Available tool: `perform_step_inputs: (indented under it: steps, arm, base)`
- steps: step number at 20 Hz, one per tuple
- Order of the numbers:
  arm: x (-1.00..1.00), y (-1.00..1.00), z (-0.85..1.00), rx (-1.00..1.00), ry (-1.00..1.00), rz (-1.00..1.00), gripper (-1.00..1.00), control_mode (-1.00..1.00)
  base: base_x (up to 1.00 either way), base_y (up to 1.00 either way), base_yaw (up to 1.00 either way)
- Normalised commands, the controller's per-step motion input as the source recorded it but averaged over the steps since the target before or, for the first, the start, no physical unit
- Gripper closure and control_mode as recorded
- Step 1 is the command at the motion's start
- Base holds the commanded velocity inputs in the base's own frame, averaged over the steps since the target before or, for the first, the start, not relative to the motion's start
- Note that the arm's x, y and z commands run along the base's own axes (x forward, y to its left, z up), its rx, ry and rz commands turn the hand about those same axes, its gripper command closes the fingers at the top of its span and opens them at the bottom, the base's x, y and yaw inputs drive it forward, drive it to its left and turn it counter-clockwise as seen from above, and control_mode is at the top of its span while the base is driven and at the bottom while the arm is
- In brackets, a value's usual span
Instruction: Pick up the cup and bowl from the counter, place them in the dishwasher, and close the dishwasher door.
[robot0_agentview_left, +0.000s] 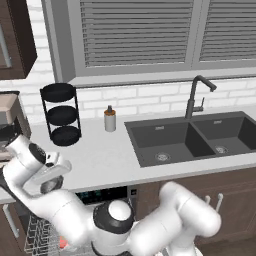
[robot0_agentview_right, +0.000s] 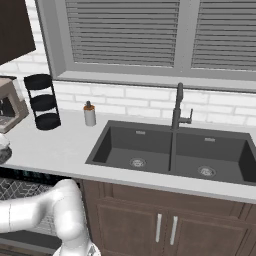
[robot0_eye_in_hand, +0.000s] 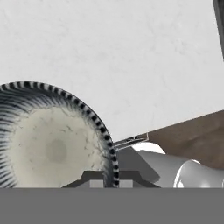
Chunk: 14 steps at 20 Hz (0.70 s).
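In the hand view we see the bowl (robot0_eye_in_hand: 48, 140) right at the gripper (robot0_eye_in_hand: 111, 178), whose fingers are clenched on the bowl's rim. It sits on the counter (robot0_eye_in_hand: 131, 57) near its front edge, far left of the sink (robot0_agentview_left: 195, 137). It is round, speckled grey-green inside, with a dark-striped rim.

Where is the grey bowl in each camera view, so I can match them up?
Left base view: bowl at lower left, at the counter's front edge, partly hidden by the arm.
Right base view: bowl is a grey sliver at the far left edge.
Hand view: bowl lower left, gripper on its rim.
Shared landmark: the light counter.
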Motion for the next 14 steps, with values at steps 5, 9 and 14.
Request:
perform_step_inputs:
  steps: [5,9,14]
  arm:
    - [-0.73,0.0,-0.34,-0.28,-0.15,-0.02,1.0,-1.0]
    - [-0.29,0.06,-0.76,-0.33,-0.23,0.0,1.0,-1.0]
    - [-0.35,0.19,-0.7,-0.27,-0.21,0.0,1.0,-1.0]
  base:
    - [0.0,0.0,0.0]
    - [0.0,0.0,0.0]
    - [0.0,0.0,0.0]
